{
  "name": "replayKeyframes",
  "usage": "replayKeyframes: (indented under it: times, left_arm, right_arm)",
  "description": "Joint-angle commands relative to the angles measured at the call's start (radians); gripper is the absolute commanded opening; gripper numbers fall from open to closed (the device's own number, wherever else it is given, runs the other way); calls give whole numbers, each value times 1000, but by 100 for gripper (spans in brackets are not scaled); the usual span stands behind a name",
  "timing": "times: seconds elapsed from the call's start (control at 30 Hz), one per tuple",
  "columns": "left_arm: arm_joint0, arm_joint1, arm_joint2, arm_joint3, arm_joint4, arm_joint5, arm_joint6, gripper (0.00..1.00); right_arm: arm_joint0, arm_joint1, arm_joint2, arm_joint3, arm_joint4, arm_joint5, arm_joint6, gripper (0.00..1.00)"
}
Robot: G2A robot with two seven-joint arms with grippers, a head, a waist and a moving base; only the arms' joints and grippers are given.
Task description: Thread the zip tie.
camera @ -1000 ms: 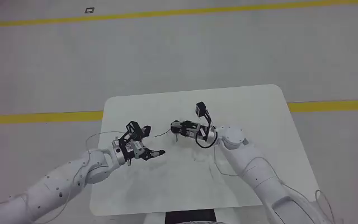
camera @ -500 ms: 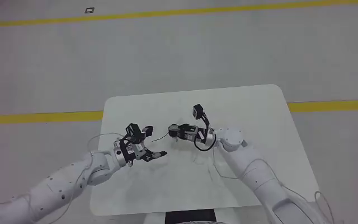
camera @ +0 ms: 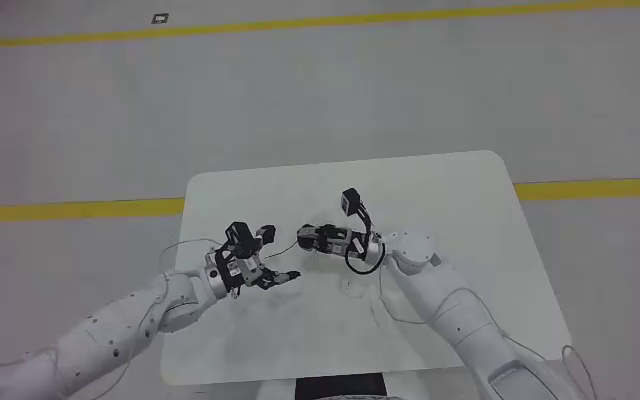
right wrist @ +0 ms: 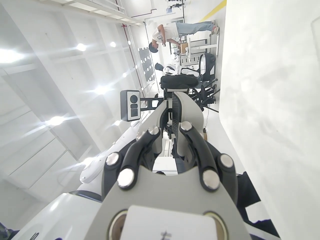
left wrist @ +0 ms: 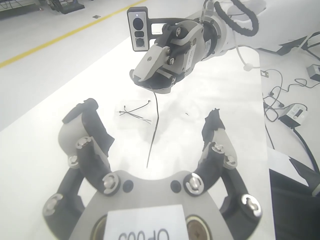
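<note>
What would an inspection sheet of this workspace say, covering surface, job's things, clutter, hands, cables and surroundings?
Surface: white table, rounded corners.
Job's things: zip tie, one end pinched in the right hand, free end pointing toward the left hand.
Clutter: loose ties lying on the table.
Hands: right shut on the tie; left open, holding nothing.
Cables: black loop at the right wrist; leads on the floor.
Surroundings: yellow floor line.

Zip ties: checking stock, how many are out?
3 at least: one tie pinched in the right gripper, hanging toward the open left gripper; two or more loose ties crossed on the table, maybe hiding others.
</note>
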Motion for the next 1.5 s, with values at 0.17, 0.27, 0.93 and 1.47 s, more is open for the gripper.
replayKeyframes:
  times: [0.17, 0.27, 0.93, 1.47]
  left_arm:
    - [2, -10, 10, 10, 6, 0, 45, 98]
    - [-2, -13, 17, 14, 8, 0, 64, 85]
    - [-32, -16, 60, 32, -14, 0, 116, 44]
    - [-38, -11, 67, 31, -10, 0, 113, 31]
  right_arm:
    - [-3, 5, 1, -6, 11, 3, 2, 0]
    - [-2, 7, -3, -5, 5, 2, 7, 0]
    - [2, 16, -29, -1, -11, -16, 3, 0]
    - [3, 21, -47, -15, -1, -28, -3, 0]
